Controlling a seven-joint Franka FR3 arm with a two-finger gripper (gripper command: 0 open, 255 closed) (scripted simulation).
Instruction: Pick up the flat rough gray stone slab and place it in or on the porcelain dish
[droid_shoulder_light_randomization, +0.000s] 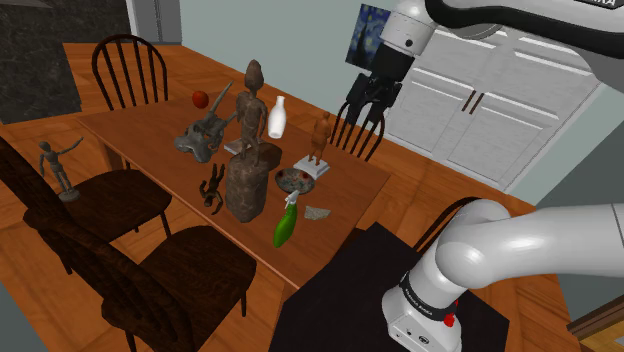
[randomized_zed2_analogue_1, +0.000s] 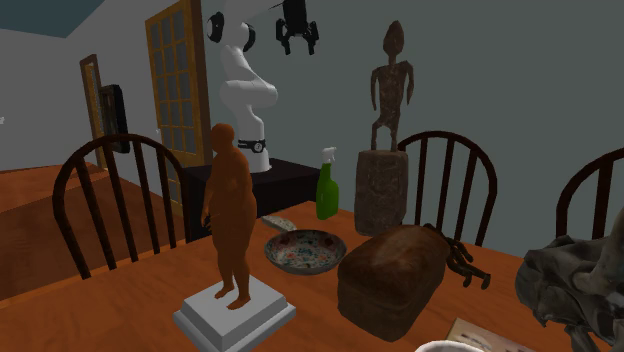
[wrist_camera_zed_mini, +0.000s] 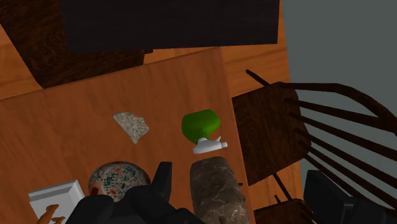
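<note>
The flat grey stone slab (droid_shoulder_light_randomization: 317, 212) (wrist_camera_zed_mini: 132, 125) lies on the wooden table near the edge closest to my stand, also seen as a thin grey sliver (randomized_zed2_analogue_1: 280, 222) behind the dish. The patterned dish (droid_shoulder_light_randomization: 293, 180) (randomized_zed2_analogue_1: 305, 250) (wrist_camera_zed_mini: 118, 181) sits a short way from it, toward the table's middle. My gripper (droid_shoulder_light_randomization: 368, 100) (randomized_zed2_analogue_1: 297, 35) (wrist_camera_zed_mini: 240, 186) hangs open high above the table with nothing between its fingers. It is well above and apart from both slab and dish.
A green spray bottle (droid_shoulder_light_randomization: 285, 225) (wrist_camera_zed_mini: 202, 127) stands beside the slab. A brown rough block (droid_shoulder_light_randomization: 245, 180) (randomized_zed2_analogue_1: 395, 280), a tall dark statue (droid_shoulder_light_randomization: 252, 100), an orange figure on a white base (droid_shoulder_light_randomization: 318, 140) (randomized_zed2_analogue_1: 230, 220) and a white vase (droid_shoulder_light_randomization: 278, 118) crowd the table. Dark chairs (droid_shoulder_light_randomization: 355, 130) ring it.
</note>
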